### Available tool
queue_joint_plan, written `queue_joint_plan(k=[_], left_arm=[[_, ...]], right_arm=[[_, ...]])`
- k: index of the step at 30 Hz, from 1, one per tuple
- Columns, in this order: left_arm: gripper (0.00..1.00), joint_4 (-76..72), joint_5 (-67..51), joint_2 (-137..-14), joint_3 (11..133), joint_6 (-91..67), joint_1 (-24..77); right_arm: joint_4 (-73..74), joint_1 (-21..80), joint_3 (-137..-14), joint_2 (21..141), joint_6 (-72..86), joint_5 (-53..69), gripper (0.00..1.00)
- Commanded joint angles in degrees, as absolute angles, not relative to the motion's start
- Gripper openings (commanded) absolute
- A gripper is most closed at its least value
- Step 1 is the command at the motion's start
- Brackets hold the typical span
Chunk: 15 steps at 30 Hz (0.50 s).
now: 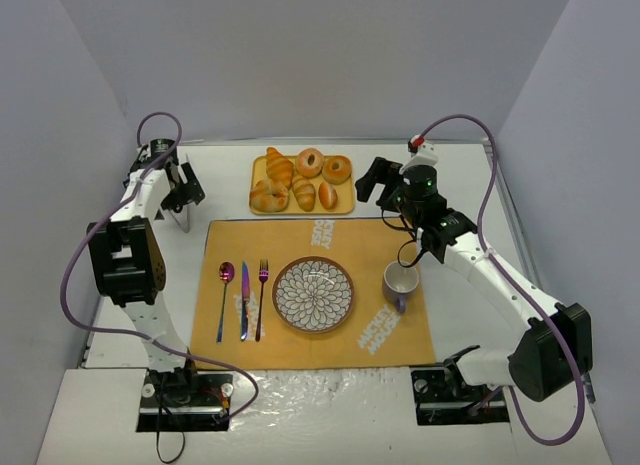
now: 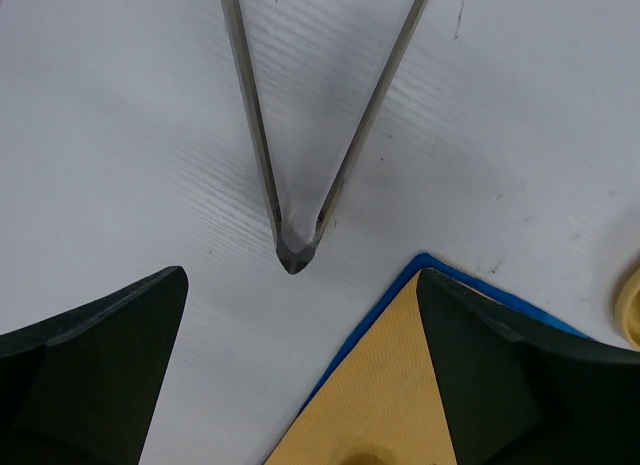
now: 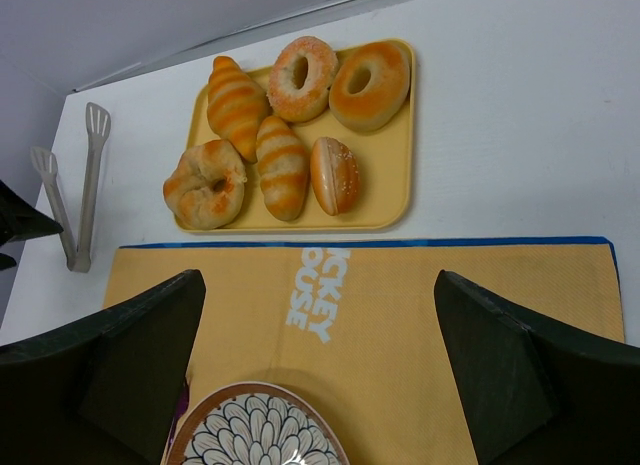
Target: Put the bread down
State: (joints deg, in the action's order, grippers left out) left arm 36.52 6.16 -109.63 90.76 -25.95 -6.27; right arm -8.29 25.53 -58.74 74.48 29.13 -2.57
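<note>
The bread (image 3: 205,183) is a round, knobbly golden bun with a dimpled centre, lying at the front left corner of the yellow tray (image 3: 390,210); from above, the bread (image 1: 268,196) sits in the same corner. My right gripper (image 3: 320,365) hangs open and empty over the orange placemat (image 3: 400,285), short of the tray. The right gripper (image 1: 372,183) is to the right of the tray in the top view. My left gripper (image 2: 300,375) is open just above the metal tongs (image 2: 290,185), which lie on the white table left of the mat. Its place is the far left (image 1: 186,190).
Two croissants (image 3: 236,103), two ring donuts (image 3: 368,85) and a small oval roll (image 3: 335,175) share the tray. On the mat (image 1: 320,235) are a patterned plate (image 1: 313,295), a mug (image 1: 400,283), a spoon (image 1: 226,285), a knife (image 1: 244,300) and a fork (image 1: 262,295).
</note>
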Motion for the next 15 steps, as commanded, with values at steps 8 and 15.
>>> queue_joint_plan(k=[8,15], left_arm=[[0.97,37.00,7.11,-114.21,97.29,-24.17,-8.01],[0.97,36.92,6.50,-117.40,98.50,-24.03,-8.92]], right_arm=[[-10.37,24.43,-60.82,72.25,27.59,-3.07,0.96],[-10.46,24.21,-60.29,72.33,27.60,-2.90,0.96]])
